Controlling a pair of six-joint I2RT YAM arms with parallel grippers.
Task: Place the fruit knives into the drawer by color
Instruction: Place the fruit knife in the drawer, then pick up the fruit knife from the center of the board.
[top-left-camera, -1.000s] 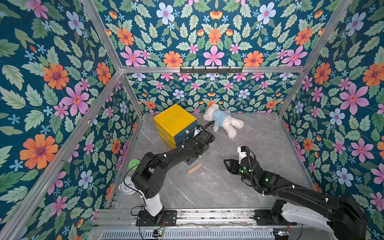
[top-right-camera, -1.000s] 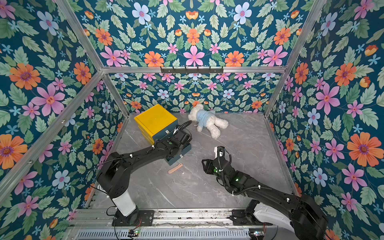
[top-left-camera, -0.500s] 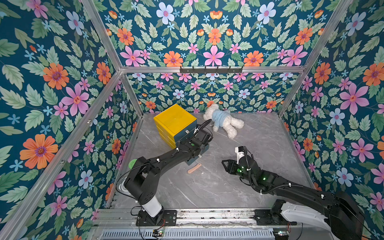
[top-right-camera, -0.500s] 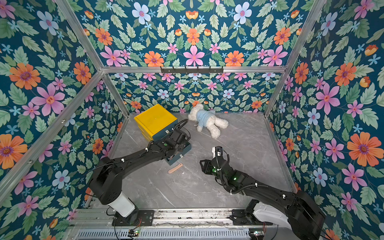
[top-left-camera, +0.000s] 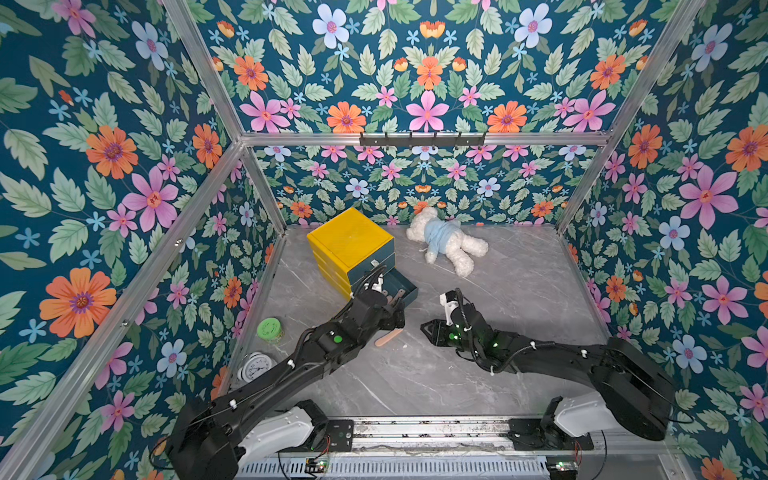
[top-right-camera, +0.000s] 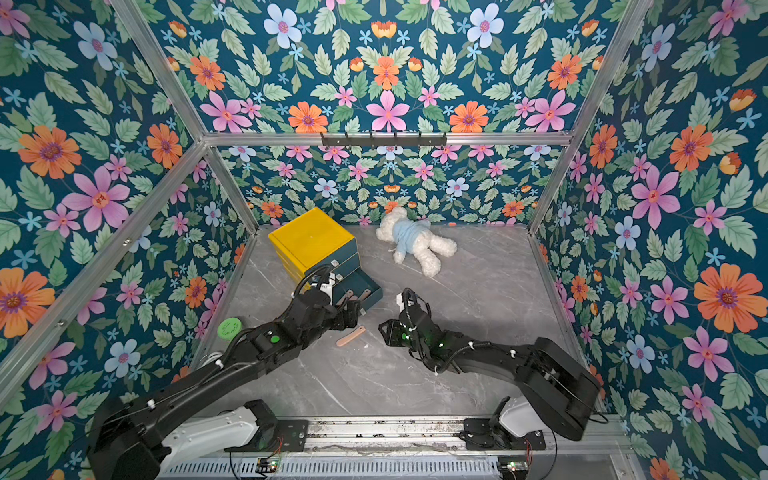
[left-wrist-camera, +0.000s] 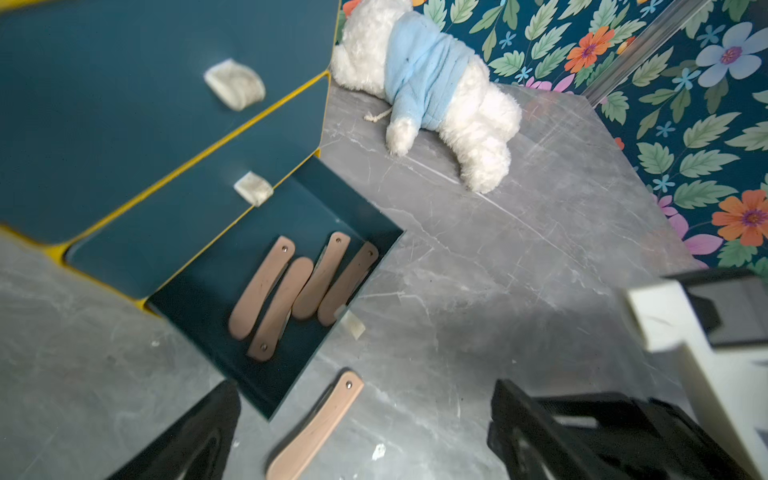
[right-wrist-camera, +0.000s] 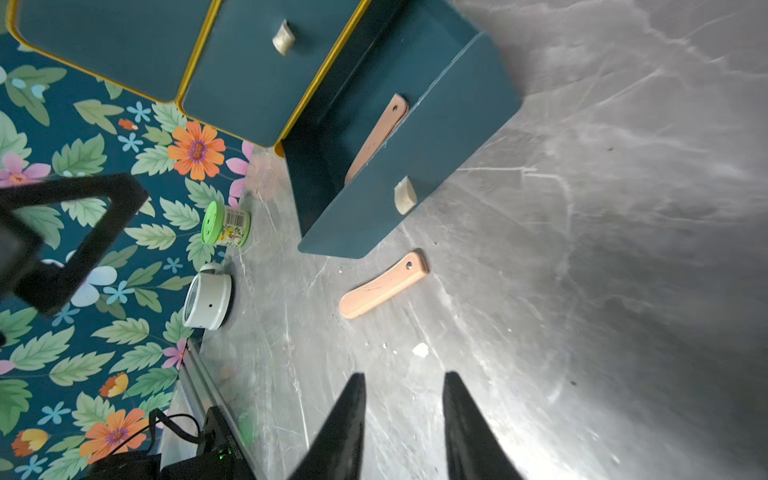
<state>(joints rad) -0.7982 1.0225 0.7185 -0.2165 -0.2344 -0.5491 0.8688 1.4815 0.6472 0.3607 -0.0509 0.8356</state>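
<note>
As seen in both top views, the left tool (top-left-camera: 399, 313) is extended to the open drawer (top-left-camera: 410, 292), jaws wide and empty. The right tool (top-left-camera: 426, 332) is held low over the bench (top-left-camera: 415, 382), jaws slightly apart and empty. By the left wrist view, four pink fruit knives (left-wrist-camera: 282, 307) are counted in the drawer, and a fifth knife (left-wrist-camera: 316, 424) just outside on the bench. By the right wrist view, one jar (right-wrist-camera: 226, 226) and one clock (right-wrist-camera: 208, 297) are noted at the wall.

Grey marble-patterned tabletop (top-left-camera: 519, 316), shown in both top views. Resting on it:
- yellow three-drawer cabinet (top-left-camera: 349, 241), centre-left of frame, lowest drawer (top-left-camera: 405, 291) pulled out
- white teddy bear (top-left-camera: 446, 243) in a blue top, lying upper centre
- salmon-pink folded fruit knife (top-left-camera: 387, 337), centre, near that drawer
- green-lidded jar (top-left-camera: 269, 329) and white alarm clock (top-left-camera: 255, 365), left edge
</note>
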